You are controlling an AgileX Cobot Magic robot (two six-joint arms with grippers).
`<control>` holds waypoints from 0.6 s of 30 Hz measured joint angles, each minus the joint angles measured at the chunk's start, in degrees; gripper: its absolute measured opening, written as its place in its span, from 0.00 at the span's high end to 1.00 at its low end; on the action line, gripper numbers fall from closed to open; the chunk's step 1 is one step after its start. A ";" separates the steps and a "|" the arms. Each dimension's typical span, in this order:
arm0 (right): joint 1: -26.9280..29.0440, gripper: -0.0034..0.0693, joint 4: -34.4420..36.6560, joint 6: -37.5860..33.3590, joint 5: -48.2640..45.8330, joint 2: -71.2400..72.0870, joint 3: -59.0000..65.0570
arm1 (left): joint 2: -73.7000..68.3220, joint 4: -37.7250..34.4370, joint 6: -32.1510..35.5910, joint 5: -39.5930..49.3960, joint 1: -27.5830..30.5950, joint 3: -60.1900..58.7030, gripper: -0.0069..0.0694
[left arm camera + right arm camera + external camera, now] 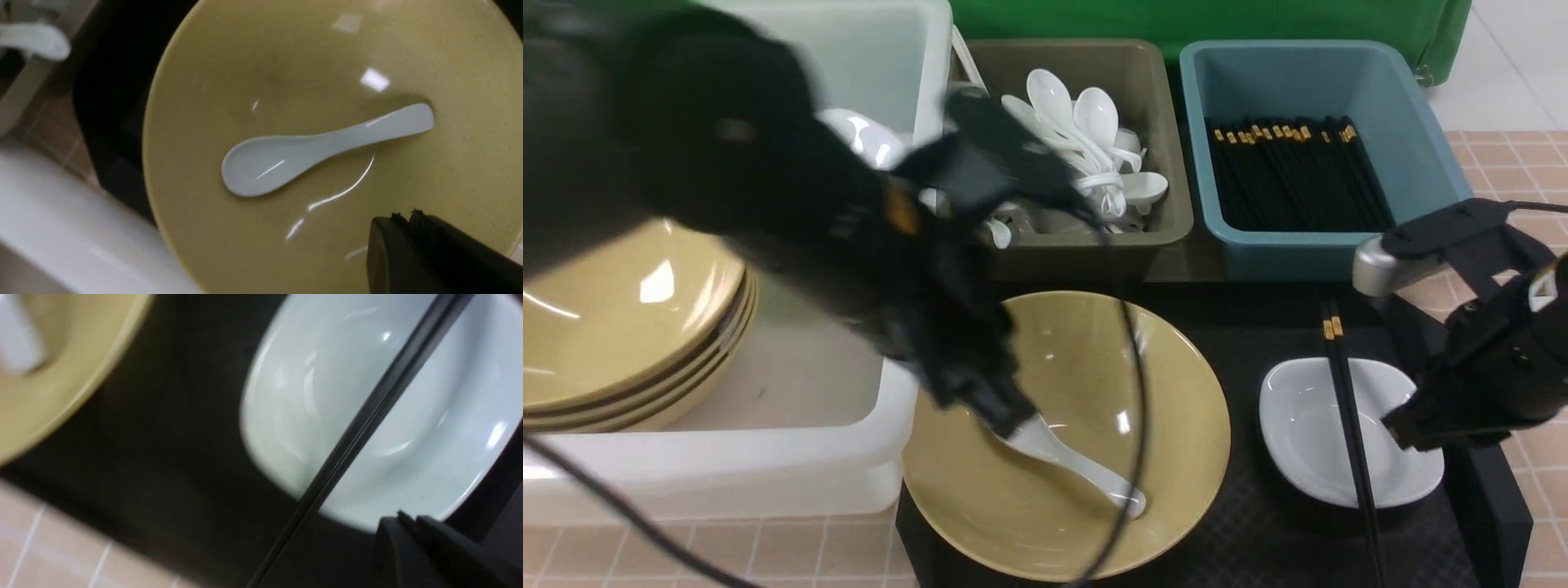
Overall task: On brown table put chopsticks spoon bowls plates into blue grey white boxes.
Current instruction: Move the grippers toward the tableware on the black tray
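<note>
Left gripper [1006,420]: mine, pressed together, empty, hovers over yellow bowl [1176,367] at left edge of surface [1241,531]. White spoon [1086,469] lies loose inside bowl. Looks light, stiff, glazed; likely slippery and chip-prone. Best hold, I judge: across handle near scoop. Black chopsticks [1349,425] rest across white dish [1298,425] near right edge. Thin, light, apt to roll; pinch both mid-length. Right gripper [1403,433]: just beside dish, tips look pressed together, empty.
</note>
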State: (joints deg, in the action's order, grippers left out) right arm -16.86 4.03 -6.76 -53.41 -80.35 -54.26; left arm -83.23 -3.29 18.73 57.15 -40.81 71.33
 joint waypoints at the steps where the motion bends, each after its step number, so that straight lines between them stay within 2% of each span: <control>1: 0.00 0.76 -0.44 1.01 0.64 -0.74 -0.23 | -0.90 0.38 -0.06 -0.26 -0.81 0.48 0.91; 3: 0.00 0.67 -0.97 2.88 2.77 -2.05 -0.67 | -2.36 0.52 -0.06 -0.77 -1.93 0.67 0.91; 6: -0.27 0.47 -1.72 5.46 5.88 -4.70 -1.39 | -3.81 0.86 -0.06 -1.13 -2.32 0.91 0.91; 7: -0.33 0.46 -1.78 5.47 5.94 -5.10 -1.45 | -3.86 0.96 -0.06 -1.13 -2.32 0.91 0.91; 9: -0.50 0.30 -1.83 6.76 6.59 -8.09 -2.42 | -4.24 2.47 -0.06 -1.43 -2.32 0.91 0.91; 10: -0.50 0.29 -1.83 6.76 6.59 -8.61 -2.52 | -4.26 2.56 -0.06 -1.50 -2.32 0.91 0.91; 12: -0.50 0.21 -1.90 6.76 6.64 -11.68 -3.80 | -4.31 3.29 -0.06 -2.10 -2.32 0.91 0.91; 18: -0.57 0.20 -1.96 6.76 6.82 -17.45 -6.41 | -4.31 3.74 -0.06 -2.63 -2.32 0.91 0.91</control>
State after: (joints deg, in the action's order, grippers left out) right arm -17.43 2.07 0.00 -46.59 -97.81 -60.68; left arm -87.54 0.45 18.67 54.52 -43.14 72.23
